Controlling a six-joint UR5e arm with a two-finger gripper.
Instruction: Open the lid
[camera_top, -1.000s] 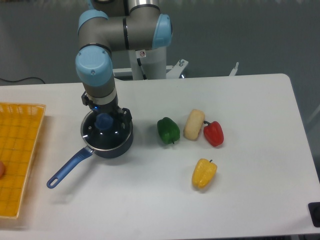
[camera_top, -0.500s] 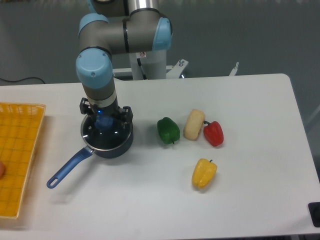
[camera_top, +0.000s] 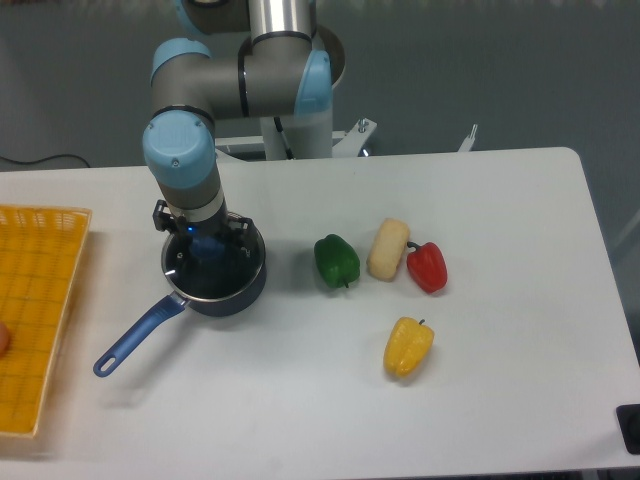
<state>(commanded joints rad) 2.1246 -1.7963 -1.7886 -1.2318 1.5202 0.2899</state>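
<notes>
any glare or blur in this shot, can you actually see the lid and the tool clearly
Camera view: soft, even light, with only faint shadows under the peppers and the saucepan handle. Focus is mildly soft all over. The lid is dark with small bright glints on its glass, and the tool sits over its knob, so whether it is open or shut cannot be made out.

The lid (camera_top: 213, 268), round dark glass with a metal rim and light-blue knob, sits flat on the blue saucepan (camera_top: 222, 290) near the surface's left-rear part.

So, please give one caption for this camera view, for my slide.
Claw lowered over the lid on the blue saucepan, peppers alongside.
</notes>
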